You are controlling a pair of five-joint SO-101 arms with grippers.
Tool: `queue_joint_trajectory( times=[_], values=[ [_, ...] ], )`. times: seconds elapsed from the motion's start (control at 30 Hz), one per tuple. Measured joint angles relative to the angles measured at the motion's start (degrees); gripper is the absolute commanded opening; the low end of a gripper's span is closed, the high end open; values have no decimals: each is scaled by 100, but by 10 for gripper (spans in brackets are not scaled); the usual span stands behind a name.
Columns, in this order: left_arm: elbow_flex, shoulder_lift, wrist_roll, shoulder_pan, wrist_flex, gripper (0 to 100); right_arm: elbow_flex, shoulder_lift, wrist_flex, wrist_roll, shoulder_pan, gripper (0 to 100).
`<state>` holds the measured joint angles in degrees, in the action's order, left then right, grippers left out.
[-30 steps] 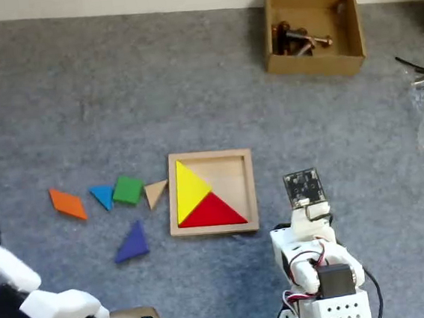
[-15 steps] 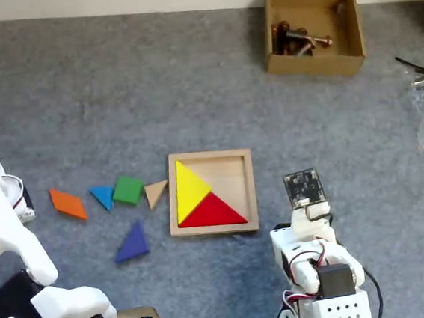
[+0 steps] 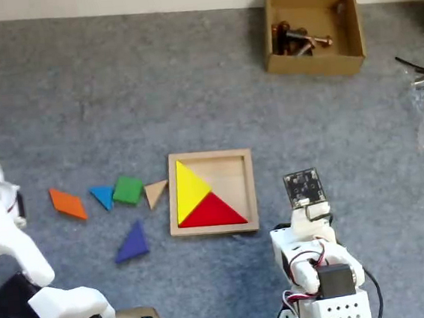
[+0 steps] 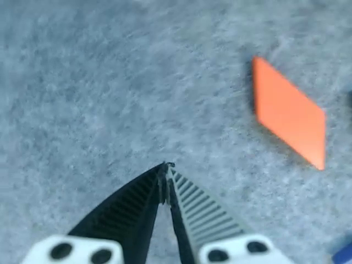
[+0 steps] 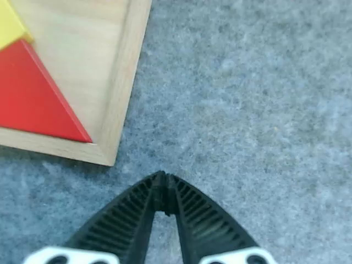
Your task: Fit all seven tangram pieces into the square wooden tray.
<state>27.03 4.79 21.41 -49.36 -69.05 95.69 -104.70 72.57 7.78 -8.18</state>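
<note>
My left hand [image 4: 166, 167], tips together and empty, has just swung out along the surface's left edge, near the flat orange parallelogram piece [image 4: 288, 127]. That is probably my next pick.

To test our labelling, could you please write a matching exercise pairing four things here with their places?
Things: 1 red triangle; 2 orange piece; 3 green square; 4 box.
Places: A far back, on the right; B in the tray; C leftmost loose piece; D between light-blue triangle and tan triangle.
Pairs: 1-B, 2-C, 3-D, 4-A.
</note>
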Motion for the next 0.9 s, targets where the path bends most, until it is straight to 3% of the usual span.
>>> queue_joint_trajectory(
  times=[0.13, 0.37, 0.63, 0.9],
  values=[
    [0, 0, 0, -422, 18, 241, 0, 0, 0, 0, 0, 5],
    [0, 0, 0, -765, 18, 251, 0, 0, 0, 0, 0, 5],
    [0, 0, 0, -756, 18, 10, 0, 0, 0, 0, 0, 5],
    [0, 0, 0, -756, 18, 5, 0, 0, 0, 0, 0, 5]
  ],
)
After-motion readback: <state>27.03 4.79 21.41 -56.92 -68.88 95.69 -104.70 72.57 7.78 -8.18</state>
